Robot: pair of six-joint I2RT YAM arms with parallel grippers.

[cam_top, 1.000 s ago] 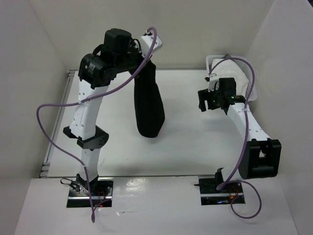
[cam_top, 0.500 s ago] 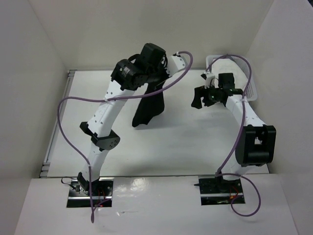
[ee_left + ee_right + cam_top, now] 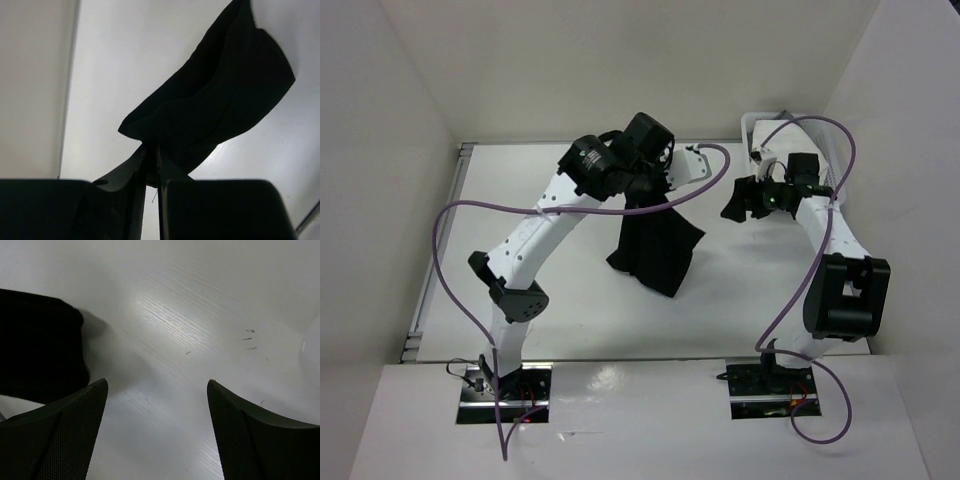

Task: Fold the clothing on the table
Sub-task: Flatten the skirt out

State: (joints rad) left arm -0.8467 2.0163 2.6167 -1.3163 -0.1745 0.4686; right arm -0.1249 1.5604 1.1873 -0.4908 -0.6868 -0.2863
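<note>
- Clearly, the left gripper (image 3: 150,155) has its jaws pressed together on one edge of the clothing (image 3: 655,245), over the middle of the table (image 3: 750,300) and closer to the far edge.
- The clothing hangs from this grip as a bunched strip. Its long axis goes from the grip down toward the near edge, a little toward the right edge, and the free end is wider.
- I cannot tell whether the lowest part rests on the table or hangs just above it.
- The right gripper (image 3: 738,200) has its jaws wide apart and holds nothing. It is near the far right corner.
- From the right gripper, the clothing lies toward the left edge, just beside it but not touching. In the right wrist view a black corner (image 3: 40,340) shows left of the fingers.
- The left arm is the one already on the cloth. The right arm is the nearer free one for the upper right side.
- My judgement: the next move needs the right gripper to go sideways toward the left edge to take a second corner, so the cloth can be spread before folding.
</note>
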